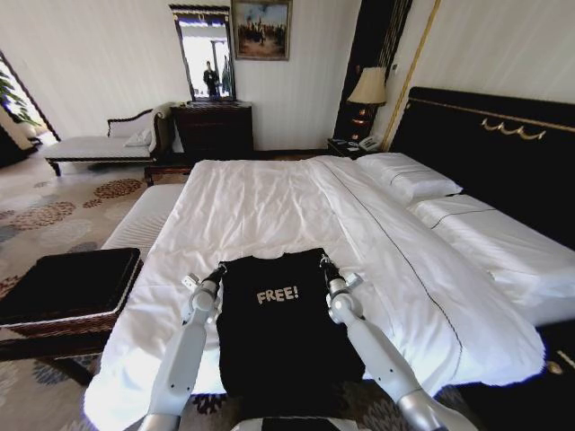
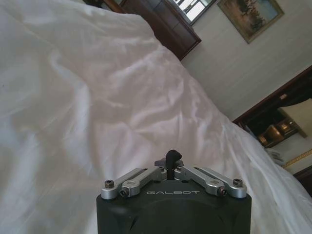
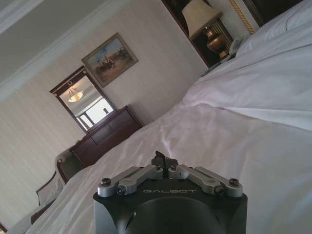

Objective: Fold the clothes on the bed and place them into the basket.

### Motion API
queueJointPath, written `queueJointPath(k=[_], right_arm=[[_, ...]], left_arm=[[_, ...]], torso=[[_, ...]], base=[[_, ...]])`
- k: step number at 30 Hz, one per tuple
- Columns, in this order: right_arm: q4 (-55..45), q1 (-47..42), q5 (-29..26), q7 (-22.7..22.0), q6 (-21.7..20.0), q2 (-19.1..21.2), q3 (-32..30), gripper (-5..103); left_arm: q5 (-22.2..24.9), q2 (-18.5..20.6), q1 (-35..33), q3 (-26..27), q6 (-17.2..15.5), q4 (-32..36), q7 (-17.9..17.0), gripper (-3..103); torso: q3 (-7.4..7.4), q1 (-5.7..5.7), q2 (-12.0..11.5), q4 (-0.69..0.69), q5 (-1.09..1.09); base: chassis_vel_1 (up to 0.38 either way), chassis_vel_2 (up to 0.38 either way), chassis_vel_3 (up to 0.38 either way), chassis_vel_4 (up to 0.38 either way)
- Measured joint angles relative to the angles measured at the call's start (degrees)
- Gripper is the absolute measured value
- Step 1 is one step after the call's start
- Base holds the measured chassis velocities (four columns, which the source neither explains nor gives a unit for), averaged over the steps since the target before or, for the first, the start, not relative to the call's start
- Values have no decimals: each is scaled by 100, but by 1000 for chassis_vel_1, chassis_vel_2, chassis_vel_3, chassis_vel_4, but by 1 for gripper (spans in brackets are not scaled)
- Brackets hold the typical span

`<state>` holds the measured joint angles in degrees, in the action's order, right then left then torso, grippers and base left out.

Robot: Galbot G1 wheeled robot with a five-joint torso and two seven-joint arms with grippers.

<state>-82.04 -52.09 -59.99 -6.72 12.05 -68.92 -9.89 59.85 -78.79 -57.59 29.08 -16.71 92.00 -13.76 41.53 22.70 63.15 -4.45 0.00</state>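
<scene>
**Both hands at the shirt's top corners – keep the pull even**

Black tee (image 1: 283, 332) w/ white "FREE!" lies on the near end of the bed (image 1: 269, 202), lower part draped over the front edge. Left hand (image 1: 216, 273) sits at the shirt's top-left corner, right hand (image 1: 328, 268) at the top-right, the lettering just below and between them. In both wrist views the linkage looks drawn in and the tips are together, so I'd say both are clenched; whether there's cloth in the pinch I can't tell – black tips on black fabric in the head view, and the wrist cams look past the tips onto white sheet.

Judgement: this looks like spreading the shirt out flat on the bed, w/ the collar edge taken at both shoulders. To do it well:
- confirm each hand really has fabric, not sheet too
- move both hands together, same height and pace, so the edge stays straight
- keep the cloth taut between the hands so no wrinkle sets in
- watch the hanging part; it could drag the shirt off the bed

Basket (image 1: 67, 285) stands on a low wooden stand, well off to the outer side of the left hand, nothing in it yet.
</scene>
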Motion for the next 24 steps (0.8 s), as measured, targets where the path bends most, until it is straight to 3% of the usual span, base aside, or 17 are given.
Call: queueJointPath(k=[3, 4, 6, 8, 11, 18, 24], right_arm=[[-754, -207, -74, 29, 70, 409, -79, 0], [-754, -207, -74, 29, 70, 409, -79, 0], [-1422, -262, -297, 90, 97, 843, -117, 0], [-1676, -255, -442, 114, 97, 985, -120, 0], [-2308, 103, -1077, 162, 56, 1530, -43, 0], [-1765, 1624, -1517, 190, 44, 1846, 737, 0], [-143, 2972, -1473, 165, 51, 1454, 1635, 0]], left_arm=[[390, 390, -199, 83, -61, 836, -24, 1], [390, 390, -199, 83, -61, 836, -24, 1], [723, 757, -249, 200, -100, 1498, -103, 1], [891, 903, -244, 236, -124, 1692, -151, 1], [1545, 1588, 61, 330, -185, 2229, -342, 1], [1903, 2148, 1236, 6, -253, 1702, -484, 1], [1889, 2091, 2573, -622, -261, 207, -480, 1]], torso=[[0, 0, 0, -2, 0], [0, 0, 0, -2, 0], [-1, -1, 1, -2, 0], [-1, -1, 1, -2, -1], [-2, -2, 1, 0, -1], [-1, -1, 1, 1, -1], [2, 3, -1, 1, 0]], base=[[0, 0, 0, 0], [0, 0, 0, 0], [0, 0, 0, 0], [0, 0, 0, 0], [0, 0, 0, 0], [0, 0, 0, 0], [0, 0, 0, 0]])
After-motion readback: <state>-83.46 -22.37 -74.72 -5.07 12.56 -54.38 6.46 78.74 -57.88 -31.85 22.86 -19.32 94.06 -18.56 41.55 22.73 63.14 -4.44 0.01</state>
